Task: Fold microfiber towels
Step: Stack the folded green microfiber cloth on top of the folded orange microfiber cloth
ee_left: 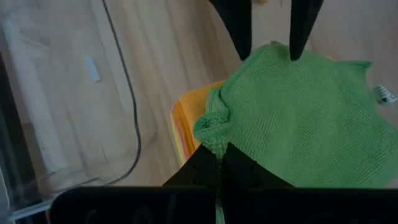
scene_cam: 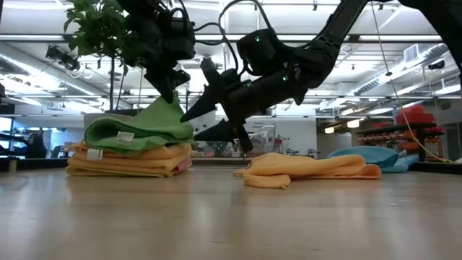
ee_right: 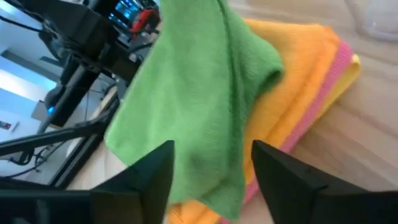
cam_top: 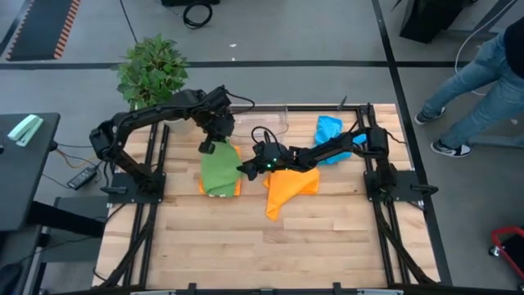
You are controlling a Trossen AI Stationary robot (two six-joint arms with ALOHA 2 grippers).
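A green towel lies on a stack of folded orange, pink and yellow towels left of the table's middle. My left gripper is shut on the green towel's far end, which is raised above the stack. My right gripper reaches in from the right, nearly level and open. Its fingers stand on either side of the green towel's right edge. A loose orange towel lies crumpled to the right of the stack. A blue towel lies at the far right. My left gripper pinches a bunched fold at the green towel's far edge between its two fingers, coming steeply from above. That end is lifted, and the rest of the towel drapes down onto the stack. Whether my right gripper touches the green towel, I cannot tell.
A clear plastic bin stands at the far edge behind the stack. A potted plant is beyond the far left corner. A person stands off the table's far right. Bare wood stretches along the table's near half.
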